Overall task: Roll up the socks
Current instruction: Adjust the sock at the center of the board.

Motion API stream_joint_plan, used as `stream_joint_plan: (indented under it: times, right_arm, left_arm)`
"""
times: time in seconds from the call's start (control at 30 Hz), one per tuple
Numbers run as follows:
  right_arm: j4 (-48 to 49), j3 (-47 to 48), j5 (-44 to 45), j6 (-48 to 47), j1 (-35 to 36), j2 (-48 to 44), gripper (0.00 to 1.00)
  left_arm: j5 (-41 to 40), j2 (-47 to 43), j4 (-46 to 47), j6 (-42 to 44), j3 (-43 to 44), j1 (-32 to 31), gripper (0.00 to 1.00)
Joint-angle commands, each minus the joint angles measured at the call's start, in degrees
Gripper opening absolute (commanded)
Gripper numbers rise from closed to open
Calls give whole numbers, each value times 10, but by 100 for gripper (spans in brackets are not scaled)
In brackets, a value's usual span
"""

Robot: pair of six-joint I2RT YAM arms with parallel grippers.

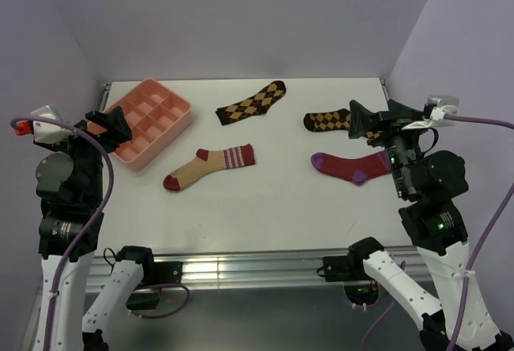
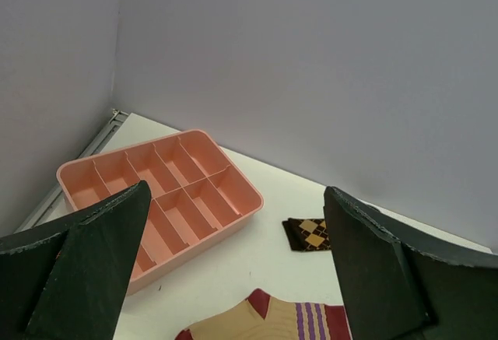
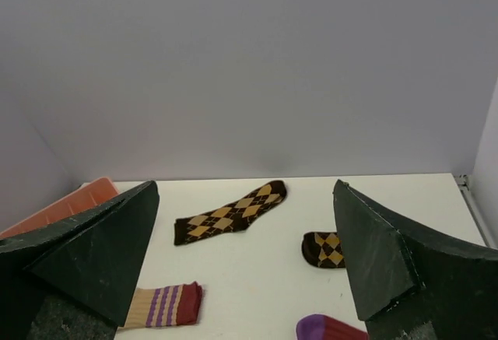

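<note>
The tan sock (image 1: 210,167) is laid flat near the middle of the table (image 1: 281,206), its maroon toe pointed to the near left and its striped cuff to the right. The crimson sock (image 1: 352,166) is laid flat well to the right of it, purple toe leftward, with its cuff end hidden beneath the right arm. Neither sock is rolled and neither is touched.

The left gripper (image 1: 112,123) is held above the left side with its jaws spread wide and nothing between them. The right gripper (image 1: 363,122) is likewise spread wide and empty, raised above the crimson sock's cuff end.

For a tidy roll, a sock should probably be pinned at one end by one gripper while the toe is pinched and turned over by the other. The cloth should be kept taut so that the roll is not skewed.

Two brown diamond-patterned socks (image 1: 252,103) (image 1: 328,120) are spread farther back and are best left alone.

A pink divided tray (image 1: 167,140) is set at the far left, just beside the tan sock's toe. Nothing is seen in any of its compartments.
</note>
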Motion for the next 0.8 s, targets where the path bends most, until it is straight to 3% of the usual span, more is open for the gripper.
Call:
stream_joint_plan:
  times: [0.0,0.17,0.3,0.43,0.5,0.67,0.77]
  right_arm:
    - [11,-13,-17,25,4,8,100]
    - [16,-36,-40,52,4,11,100]
    - [3,-52,-96,71,4,24,100]
    - [-21,-76,-92,133,4,42,100]
    - [-25,-87,-97,154,4,51,100]
    - [-54,-103,-137,171,4,87,100]
    - [-64,-109,-155,171,4,115,100]
  left_arm:
    - [17,0,-5,3,-4,-1,99]
    - [81,17,-5,-21,-36,-2,99]
    - [186,75,-11,-72,-67,-4,99]
    - [234,131,29,-124,-110,-22,100]
    - [225,161,51,-140,-133,-47,99]
    - [150,255,107,-155,-145,-178,100]
    - [129,334,143,-166,-131,-216,99]
